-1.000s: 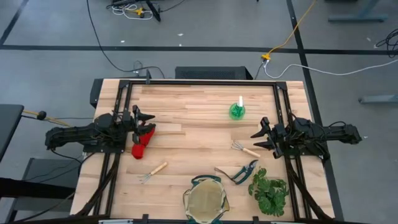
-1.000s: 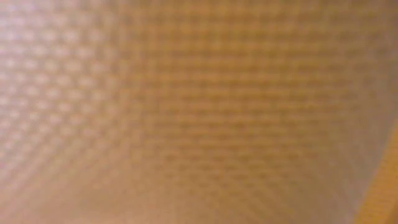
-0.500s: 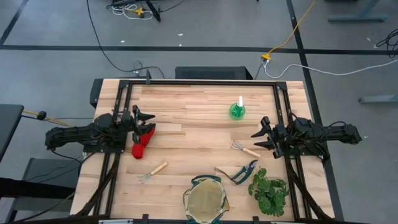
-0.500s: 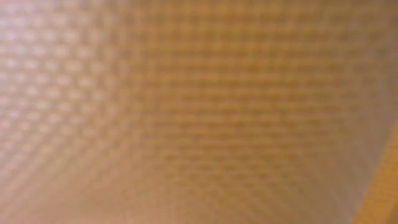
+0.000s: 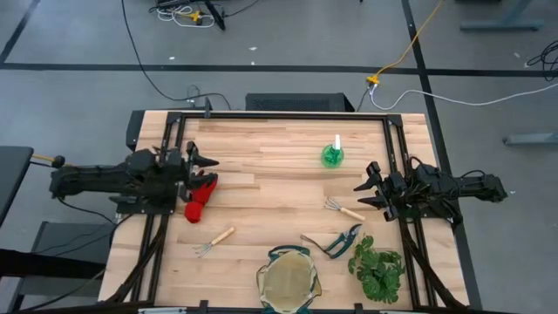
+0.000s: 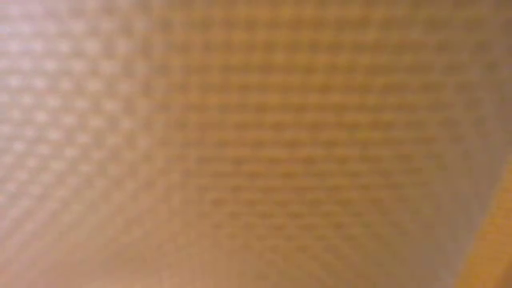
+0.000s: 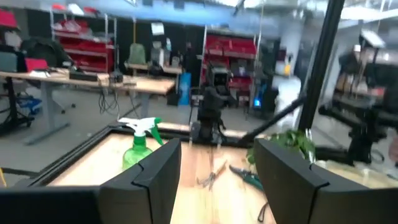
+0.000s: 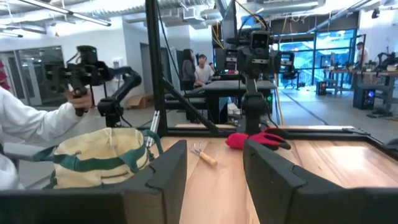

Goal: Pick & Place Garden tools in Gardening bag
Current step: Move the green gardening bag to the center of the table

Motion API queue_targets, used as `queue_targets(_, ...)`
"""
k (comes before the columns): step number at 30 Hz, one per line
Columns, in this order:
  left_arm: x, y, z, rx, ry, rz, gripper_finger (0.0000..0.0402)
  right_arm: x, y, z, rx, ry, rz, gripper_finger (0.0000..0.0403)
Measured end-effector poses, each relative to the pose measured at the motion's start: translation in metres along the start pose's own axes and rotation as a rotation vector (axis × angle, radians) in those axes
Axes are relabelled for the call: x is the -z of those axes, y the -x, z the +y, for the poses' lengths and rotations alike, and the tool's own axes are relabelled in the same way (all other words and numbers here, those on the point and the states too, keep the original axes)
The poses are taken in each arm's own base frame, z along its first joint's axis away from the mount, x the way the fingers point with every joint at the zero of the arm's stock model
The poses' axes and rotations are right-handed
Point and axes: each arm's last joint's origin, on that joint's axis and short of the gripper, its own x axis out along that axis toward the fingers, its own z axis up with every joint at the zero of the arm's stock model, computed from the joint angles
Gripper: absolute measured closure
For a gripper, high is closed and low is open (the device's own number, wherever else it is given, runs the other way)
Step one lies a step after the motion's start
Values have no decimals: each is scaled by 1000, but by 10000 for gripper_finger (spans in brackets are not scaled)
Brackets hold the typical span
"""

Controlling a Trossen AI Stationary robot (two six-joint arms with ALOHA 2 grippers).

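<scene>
A: Near edge first: the bag (image 5: pixel 289 281) sits at six o'clock on the table (image 5: pixel 279 139), mouth up and nothing in it that I can see. The plant (image 5: pixel 378 269) is just beside it, toward five.

B: And the tools?

A: All out on the wood. Shears (image 5: pixel 335 242) near the bag's rim at five, one rake (image 5: pixel 214 240) at seven, the other rake (image 5: pixel 343 209) toward four. Gloves (image 5: pixel 200 199) at nine, spray bottle (image 5: pixel 332 153) far off at one.

B: Grippers?

A: Left gripper (image 5: pixel 200 168) hangs right above the gloves at nine, fingers spread, holding nothing. Right gripper (image 5: pixel 367 187) waits at three beside the far rake, fingers apart too, bare.

B: So the gloves go first, I reckon. How do they handle?

A: Soft and light, I'd say, and floppy. Pinch the bunched middle, or one may trail and snag the bag's rim.

B: The rakes?

A: Stiff. Take the wooden handle, not the tines. The shears look awkward: grab the dark handles.

B: The bottle?

A: Round and likely slick. Grip the neck under the white nozzle. The bag itself looks soft, so it may shift when nudged.
</scene>
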Motion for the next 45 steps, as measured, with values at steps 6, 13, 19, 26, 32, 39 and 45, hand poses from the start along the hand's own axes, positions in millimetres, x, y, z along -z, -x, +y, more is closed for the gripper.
queue_targets(6,-17,-60,-19,72,-12,205,193,-1,0,0,-1,1,-7,243)
queue_targets(13,-35,-124,-70,183,-57,489,193,-1,0,0,0,1,-7,243)
queue_targets(19,-35,-157,-119,130,-111,680,193,-1,0,0,0,2,-7,243)
queue_targets(26,-18,-180,-166,141,-40,821,193,-1,0,0,-1,3,-12,243)
queue_targets(32,0,-190,-192,105,26,920,193,-1,0,0,-1,3,-12,243)
queue_targets(39,1,-199,-212,117,74,914,193,-1,0,0,-1,3,-12,243)
queue_targets(45,6,-196,-215,57,157,962,193,-1,0,0,-1,3,-11,243)
